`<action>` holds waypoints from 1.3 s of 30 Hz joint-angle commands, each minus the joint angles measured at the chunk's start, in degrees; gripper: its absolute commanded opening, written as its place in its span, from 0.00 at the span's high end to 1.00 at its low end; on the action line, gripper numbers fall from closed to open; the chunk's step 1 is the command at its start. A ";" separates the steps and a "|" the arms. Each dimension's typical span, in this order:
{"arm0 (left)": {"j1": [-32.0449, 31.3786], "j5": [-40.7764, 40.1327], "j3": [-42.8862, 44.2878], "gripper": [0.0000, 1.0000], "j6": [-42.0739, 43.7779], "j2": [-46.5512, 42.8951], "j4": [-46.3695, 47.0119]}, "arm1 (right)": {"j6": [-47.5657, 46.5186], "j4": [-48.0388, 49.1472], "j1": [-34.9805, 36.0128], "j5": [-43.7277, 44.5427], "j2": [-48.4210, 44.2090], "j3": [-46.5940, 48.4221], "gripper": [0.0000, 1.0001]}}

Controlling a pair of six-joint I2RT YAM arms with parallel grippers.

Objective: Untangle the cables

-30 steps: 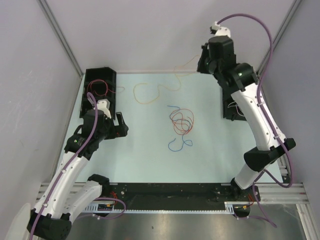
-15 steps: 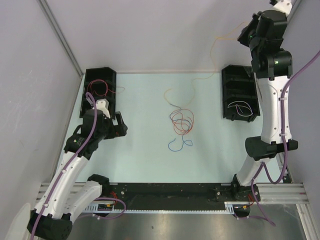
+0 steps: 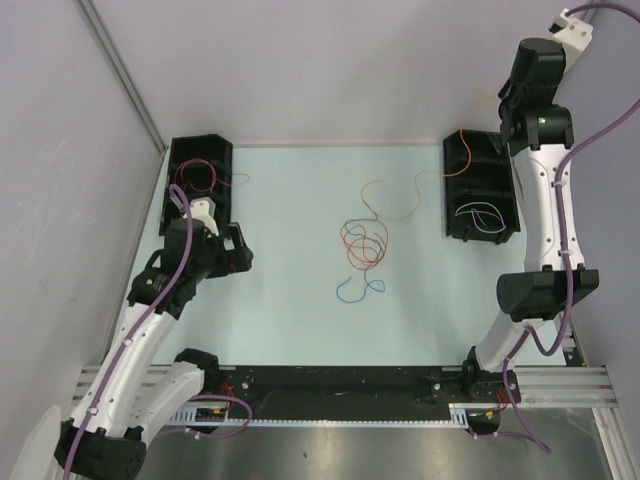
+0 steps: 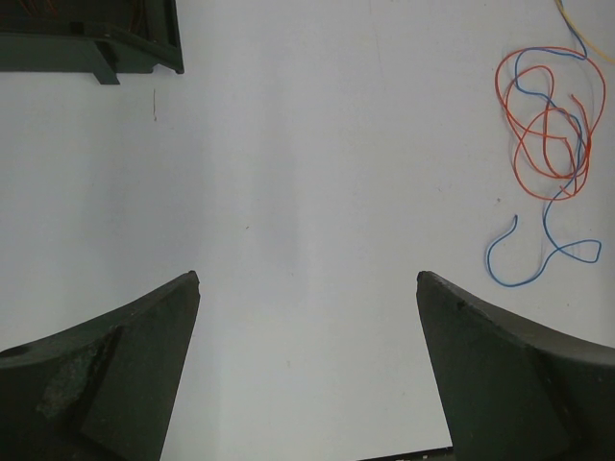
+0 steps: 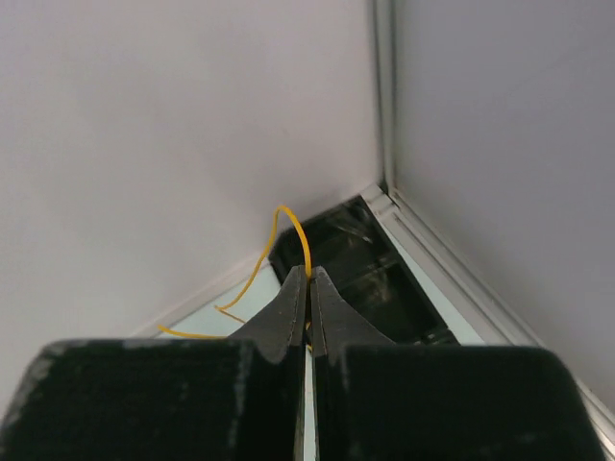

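A tangle of red and blue cables (image 3: 362, 245) lies in the middle of the table, with a blue loop (image 3: 360, 289) at its near end. It also shows in the left wrist view (image 4: 546, 134). My right gripper (image 3: 503, 97) is raised over the far right bin and shut on an orange cable (image 3: 398, 205). That cable trails down across the bin's rim to the table beside the tangle. In the right wrist view the jaws (image 5: 308, 275) pinch the orange cable (image 5: 288, 219). My left gripper (image 3: 238, 250) is open and empty at the left (image 4: 307, 288).
A black bin (image 3: 218, 150) at the far left holds a red cable (image 3: 196, 176); its corner shows in the left wrist view (image 4: 96, 43). A black bin (image 3: 455, 190) at the far right holds white and purple cables (image 3: 480, 215); it shows below the right gripper (image 5: 375, 269). Walls stand close.
My right gripper has swung right and up to the far right corner, dragging the orange cable from the far middle of the table toward the right bin. The left arm has barely moved.
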 commanded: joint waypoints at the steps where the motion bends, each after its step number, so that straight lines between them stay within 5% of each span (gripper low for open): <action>1: 0.46 -0.66 -0.28 0.00 0.85 -0.62 1.07 | 4.69 1.68 -4.83 1.48 -0.01 -6.92 1.00; 9: 0.55 -0.58 -0.19 0.00 0.85 -0.45 1.07 | 11.03 3.61 -11.61 -7.57 1.31 -16.43 1.00; 21: 0.55 -0.40 -0.28 0.00 0.84 -0.27 1.15 | 13.22 5.20 -12.41 -14.43 6.06 -25.75 1.00; 39: 0.73 -0.40 -0.28 0.00 0.85 -0.27 1.15 | 11.64 5.20 -15.04 -14.61 20.29 -22.35 1.00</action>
